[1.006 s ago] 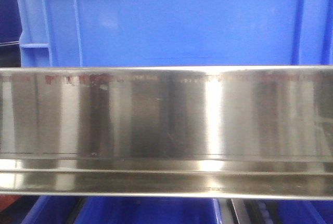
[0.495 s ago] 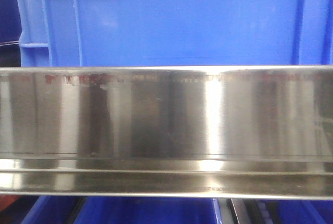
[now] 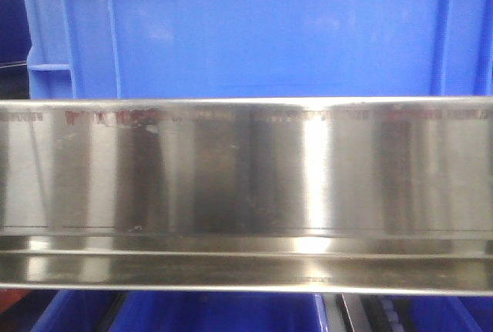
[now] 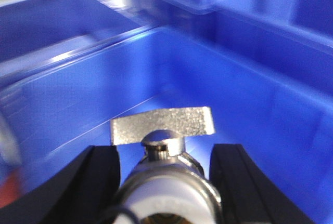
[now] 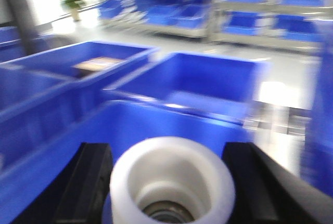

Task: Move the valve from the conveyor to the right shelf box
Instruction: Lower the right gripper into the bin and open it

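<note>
In the left wrist view my left gripper (image 4: 165, 154) is shut on the valve (image 4: 162, 124), a silver fitting with its flat lever pointing up between the black fingers (image 4: 99, 182). It hangs over the inside of the blue box (image 4: 250, 94). In the right wrist view my right gripper (image 5: 169, 151) is shut on a fitting with a round white cap (image 5: 171, 177), above a blue crate wall (image 5: 62, 141). The front view shows the blue box (image 3: 262, 31) standing on the right shelf behind its shiny steel rail (image 3: 246, 170). The conveyor is out of view.
More blue crates (image 5: 208, 78) stand side by side beyond my right gripper, one holding a tan item (image 5: 96, 64). Shelves of blue bins (image 5: 218, 5) line the far wall. Another blue crate (image 3: 216, 313) sits below the steel rail.
Only the reflections on the steel rail have shifted slightly; the box and the shelf stay in place in the front view.
</note>
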